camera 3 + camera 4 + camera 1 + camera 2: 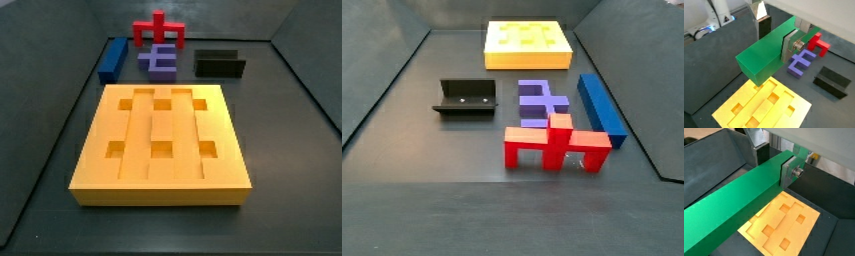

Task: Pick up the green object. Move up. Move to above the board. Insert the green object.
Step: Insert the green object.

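Note:
My gripper is shut on the green object, a long green bar held across between the silver fingers; both wrist views show it. The bar hangs in the air over the board, a yellow-orange slab with grooves and square holes, which lies below it. Both side views show the board lying flat on the dark floor with its holes empty. Neither the gripper nor the green bar appears in the side views.
Beyond the board stand a purple E-shaped block, a blue bar, a red block and a black block. Dark walls enclose the floor.

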Robot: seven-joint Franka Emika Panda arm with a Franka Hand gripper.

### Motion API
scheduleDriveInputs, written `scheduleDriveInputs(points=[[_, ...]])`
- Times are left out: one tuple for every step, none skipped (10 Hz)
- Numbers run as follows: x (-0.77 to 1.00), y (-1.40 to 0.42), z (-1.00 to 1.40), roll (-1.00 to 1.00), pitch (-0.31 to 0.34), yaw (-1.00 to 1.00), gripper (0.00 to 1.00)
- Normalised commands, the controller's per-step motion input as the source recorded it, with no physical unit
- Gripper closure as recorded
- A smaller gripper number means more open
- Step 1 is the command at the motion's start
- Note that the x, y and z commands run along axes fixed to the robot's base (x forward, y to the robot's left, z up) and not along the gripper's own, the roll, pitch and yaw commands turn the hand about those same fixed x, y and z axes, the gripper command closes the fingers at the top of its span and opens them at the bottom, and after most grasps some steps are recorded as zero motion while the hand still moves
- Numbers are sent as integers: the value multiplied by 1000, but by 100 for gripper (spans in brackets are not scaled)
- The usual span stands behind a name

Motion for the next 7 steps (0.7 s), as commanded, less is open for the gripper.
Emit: scheduleDriveInputs(points=[[-23,0,0,-19,-31,0,100],[0,0,0,-77,-14,-6,100],[0,0,-129,-131,-51,-14,100],[-337,0,-220,-169,-194,-77,100],[-389,-137,-357,-150,-274,-89,100],[-257,-343,-483,-126,-283,0,100],[-14,-237,-483,-204,-226,0,100]])
